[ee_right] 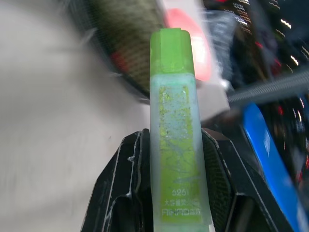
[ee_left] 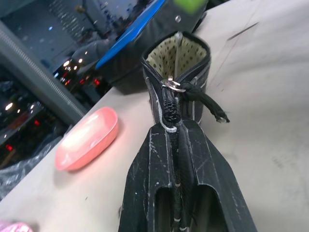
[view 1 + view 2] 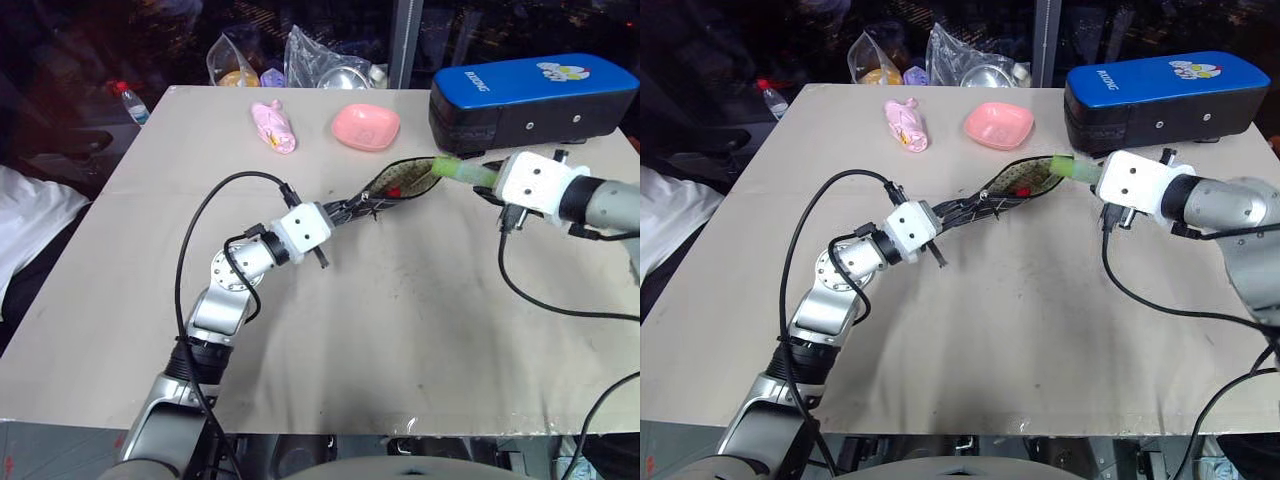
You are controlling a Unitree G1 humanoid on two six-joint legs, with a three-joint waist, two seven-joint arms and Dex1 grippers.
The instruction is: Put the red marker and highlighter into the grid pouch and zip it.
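Beige table [image 3: 400, 330] under the head camera, scuffed, dark background beyond its far edge. From my station I read the left end effector [image 2: 176, 145] clamped together on the near end of the grid pouch [image 3: 395, 185], pinching the fabric at the zipper line. Pouch held off the table, stretching away from the left arm toward the far right. Its mouth gapes at the far end; dotted pale lining visible inside. Zipper pull [image 2: 173, 85] sits partway along, with a short dark cord hanging off it.

Right end effector [image 1: 176, 159] clamped on the highlighter [image 3: 462, 171], gripped at the labelled pale end, green end pointing out past the fingertips. Highlighter tip is right at the open mouth of the pouch; I cannot tell whether it has entered.

A spot of red shows inside the pouch opening [image 3: 393, 190], apparently the red marker, though I cannot confirm.

Far side of the table: big blue-topped black case [image 3: 530, 95] at far right, pink dish [image 3: 365, 127], pink wrapped item [image 3: 273, 125], clear plastic bags [image 3: 320, 60] at the edge.
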